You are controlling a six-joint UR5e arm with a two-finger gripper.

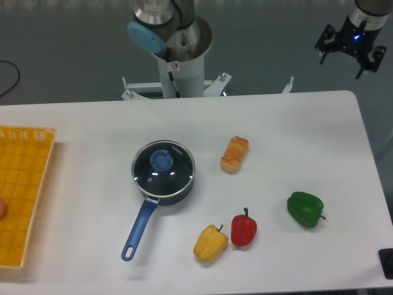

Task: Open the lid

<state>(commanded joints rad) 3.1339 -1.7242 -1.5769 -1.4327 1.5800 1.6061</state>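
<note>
Currently the glass lid (163, 170) sits flat and closed on the dark blue saucepan (178, 195), a bit left of frame centre on the white table (288, 135); its blue centre knob (161, 160) is visible through reflections, thin metal rim lines up with the pan edge. Saucepan's long blue handle (138, 228) runs down toward lower left, hanging hole at the tip. Gripper (350, 54) is up in the upper right corner of the frame, off past the table's far edge, well apart from the lid, nothing held; its two dark fingers (323, 50) are spread apart, blue light glowing on the wrist above. Robot base column (181, 58) with a light blue round cap (145, 35) stands at top centre behind the table. Bread-like pastry piece (234, 153) lies right of the pan, near but not touching. Lower centre: yellow bell pepper (210, 243) and red bell pepper (244, 229) just beside each other, may be touching, cannot tell. Green bell pepper (305, 209) further right, apart from them. Yellow mesh basket (24, 184) at the left edge, partly cut off, with a small orange-ish thing at its left side, mostly out of frame. Dark object (387, 263) at the lower right corner, cut off, unidentifiable.
</note>
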